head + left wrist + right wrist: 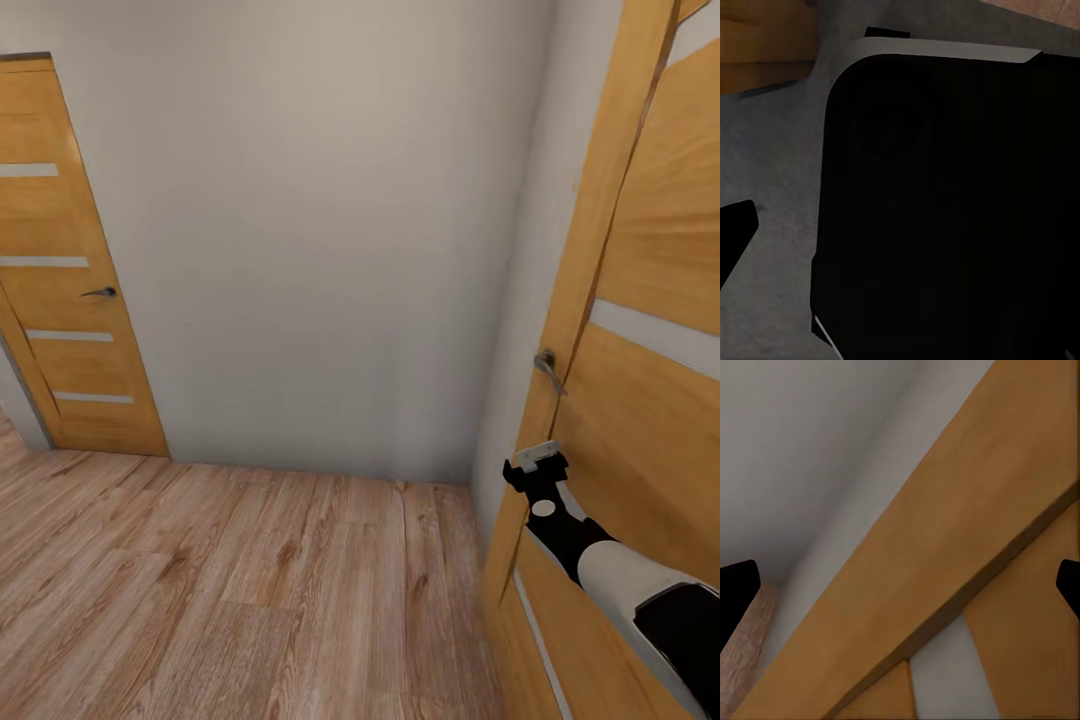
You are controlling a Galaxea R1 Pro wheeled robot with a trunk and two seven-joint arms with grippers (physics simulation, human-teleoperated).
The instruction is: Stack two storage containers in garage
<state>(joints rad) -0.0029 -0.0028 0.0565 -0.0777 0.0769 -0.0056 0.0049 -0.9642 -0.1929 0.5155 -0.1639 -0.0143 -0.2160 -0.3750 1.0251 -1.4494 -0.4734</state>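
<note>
Light wood plank floor (230,590): covers the lower part of the head view, running to the foot of the walls; a strip of it (742,660) also appears in the right wrist view, beside the wall base. No orange-red bin appears in any picture, so where the two bins are cannot be told. Right claw (537,462): black, with a pale block at its tip, held up close to the edge of the wooden door (650,330) at the right of the head view, just below that door's metal handle (546,368); whether it touches the door cannot be told. In the right wrist view two dark fingertips (735,596) stand wide apart at opposite borders with nothing between them, so the claw is open; past them lie the door's edge (922,577), a pale inset strip (945,675) and grey wall. Right arm (640,590): white and black, reaching up from the lower right corner of the head view. Left claw: one dark fingertip (735,232) visible in the left wrist view; whether open or closed cannot be told. A large black rounded part (945,210) with a pale rim blocks most of that view. Second wooden door (70,270): closed, at the far left, with pale horizontal strips and a dark lever handle (100,293). Plain pale wall (320,230): between the two doors.
</note>
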